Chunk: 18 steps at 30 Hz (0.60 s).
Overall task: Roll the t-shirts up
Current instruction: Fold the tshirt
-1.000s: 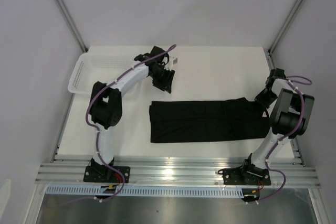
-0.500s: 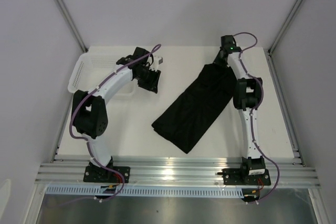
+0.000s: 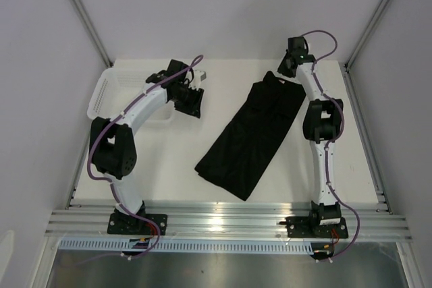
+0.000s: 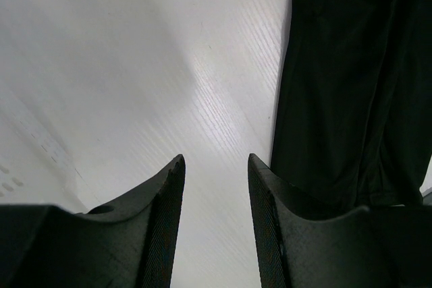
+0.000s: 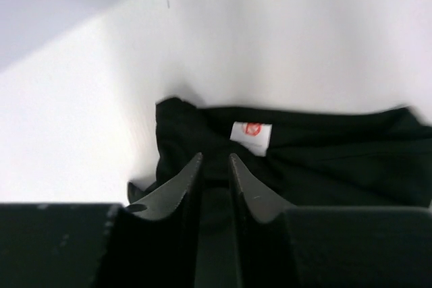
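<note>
From above, the plain black cotton t-shirt (image 3: 253, 136) lies on the white desk (image 3: 169, 160) as a long folded band running from one o'clock down to six. My right claw (image 3: 283, 72) is at its collar end and my left claw (image 3: 192, 102) hovers at eleven.

On my left wrist, the claw (image 4: 214, 160) is half open and empty, with the shirt at two o'clock.

On my right wrist, the claw (image 5: 214, 158) is slightly parted over the collar, gripping nothing I can see.

I judge the folding done and the rolling not yet begun.
</note>
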Motion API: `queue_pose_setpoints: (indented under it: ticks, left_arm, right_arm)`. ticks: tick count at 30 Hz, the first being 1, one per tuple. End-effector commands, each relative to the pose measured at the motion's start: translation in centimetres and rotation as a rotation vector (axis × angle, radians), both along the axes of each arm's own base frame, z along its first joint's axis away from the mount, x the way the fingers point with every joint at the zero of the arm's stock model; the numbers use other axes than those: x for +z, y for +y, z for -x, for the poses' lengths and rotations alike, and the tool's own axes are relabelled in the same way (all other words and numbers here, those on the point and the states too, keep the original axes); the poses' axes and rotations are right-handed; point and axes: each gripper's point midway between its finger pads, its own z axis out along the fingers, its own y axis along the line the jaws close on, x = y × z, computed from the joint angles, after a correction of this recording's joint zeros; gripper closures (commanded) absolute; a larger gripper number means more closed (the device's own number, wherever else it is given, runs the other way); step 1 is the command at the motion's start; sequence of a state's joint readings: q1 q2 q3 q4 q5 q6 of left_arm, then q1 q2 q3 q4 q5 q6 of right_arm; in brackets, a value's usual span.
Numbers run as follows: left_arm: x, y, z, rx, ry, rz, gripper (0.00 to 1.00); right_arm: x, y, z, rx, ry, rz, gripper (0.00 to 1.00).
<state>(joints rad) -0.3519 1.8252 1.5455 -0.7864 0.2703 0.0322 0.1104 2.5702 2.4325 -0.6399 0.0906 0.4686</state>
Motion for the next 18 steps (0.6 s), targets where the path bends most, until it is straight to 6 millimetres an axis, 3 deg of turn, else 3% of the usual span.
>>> queue_pose_setpoints:
  ticks: [1,4,8,13,18]
  left_arm:
    - [1.8,-0.4,-0.4,-0.015,-0.053,0.043,0.54]
    - [1.5,-0.4,-0.3,-0.014,-0.046,0.042,0.54]
    - [-0.1,-0.4,0.4,-0.008,-0.002,0.045,0.53]
    - [-3.9,-0.7,2.8,-0.019,0.106,0.033,0.53]
    - [-6.1,-2.1,5.7,-0.052,0.210,0.069,0.52]
  right_arm:
    - [9.6,-2.7,-1.0,-0.047,-0.190,0.051,0.74]
    - [8.1,-3.1,0.0,-0.034,-0.131,0.059,0.75]
    - [5.0,-1.2,2.0,0.032,-0.032,0.069,0.72]
    - [1.8,-0.5,3.9,0.016,0.052,0.085,0.68]
    - [-0.3,-0.8,5.0,-0.004,0.105,0.110,0.65]
